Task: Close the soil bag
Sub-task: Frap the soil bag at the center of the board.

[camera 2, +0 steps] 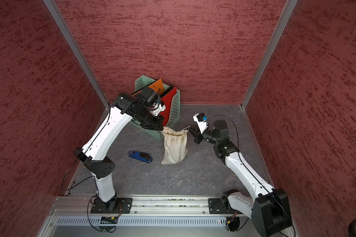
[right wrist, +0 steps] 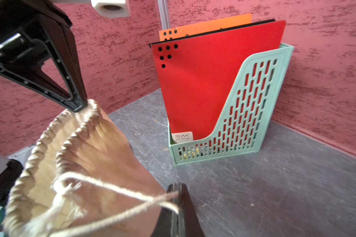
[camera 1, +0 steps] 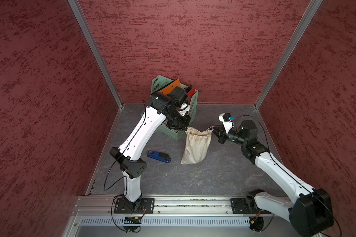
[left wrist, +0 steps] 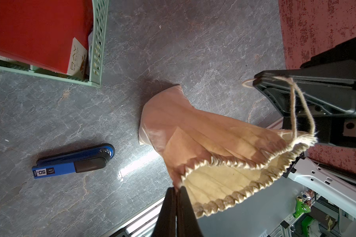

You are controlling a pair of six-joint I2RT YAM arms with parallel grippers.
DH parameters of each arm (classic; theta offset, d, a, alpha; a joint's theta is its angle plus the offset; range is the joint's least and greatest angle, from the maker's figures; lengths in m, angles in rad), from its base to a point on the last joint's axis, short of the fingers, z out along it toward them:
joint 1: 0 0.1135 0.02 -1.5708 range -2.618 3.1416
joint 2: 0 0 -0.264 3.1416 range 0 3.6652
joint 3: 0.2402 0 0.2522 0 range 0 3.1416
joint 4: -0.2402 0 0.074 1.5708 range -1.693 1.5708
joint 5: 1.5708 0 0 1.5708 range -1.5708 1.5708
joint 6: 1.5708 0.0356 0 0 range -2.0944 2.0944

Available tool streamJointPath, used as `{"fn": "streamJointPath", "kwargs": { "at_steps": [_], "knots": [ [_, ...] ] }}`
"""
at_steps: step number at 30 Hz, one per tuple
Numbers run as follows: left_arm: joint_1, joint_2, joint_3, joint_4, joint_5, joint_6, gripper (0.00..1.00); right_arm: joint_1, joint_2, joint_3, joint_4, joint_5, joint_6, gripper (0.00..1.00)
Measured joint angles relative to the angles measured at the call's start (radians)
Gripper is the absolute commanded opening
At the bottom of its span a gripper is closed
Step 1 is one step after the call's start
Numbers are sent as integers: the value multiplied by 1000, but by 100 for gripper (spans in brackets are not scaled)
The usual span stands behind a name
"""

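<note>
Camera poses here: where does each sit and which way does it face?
Top views: high over the base rail, looking down at table; left arm, right arm, soil bag, stapler, file rack.
Left wrist: on left arm, looking down; left hand pinches the bag rim, right hand opposite grips the cord.
Right wrist: on right arm, facing the rack and wall; own fingers, cord, left hand.
Shared: both wrist views show the bag mouth.

So the white-and-black left arm (camera 1: pixel 136 135) is arched up and over with its wrist bent down, black left gripper (camera 1: pixel 185 129) pinched tight on the rim of the cream cloth drawstring sack (camera 1: pixel 195 149). Meanwhile the right arm (camera 1: pixel 280 170) reaches in low, right gripper (camera 1: pixel 214 129) clamped on the sack's thin pale cord (right wrist: pixel 115 190).
</note>
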Motion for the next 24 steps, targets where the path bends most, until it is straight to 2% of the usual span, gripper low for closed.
{"fn": "streamJointPath", "kwargs": {
  "at_steps": [7,14,19,22,24],
  "knots": [
    [5,-3,0,2,-9,0,4,55,-123,117,-144,289,-142,0],
    [1,-48,-30,16,-5,0,4,154,-149,229,-276,403,-247,0],
    [1,-68,-41,14,-6,-15,19,250,-122,325,-370,469,-318,0],
    [1,-82,-53,14,-3,-32,36,300,-92,385,-433,509,-368,0],
    [1,-106,-85,14,4,-43,43,323,-80,409,-458,536,-395,0]
  ]
}}
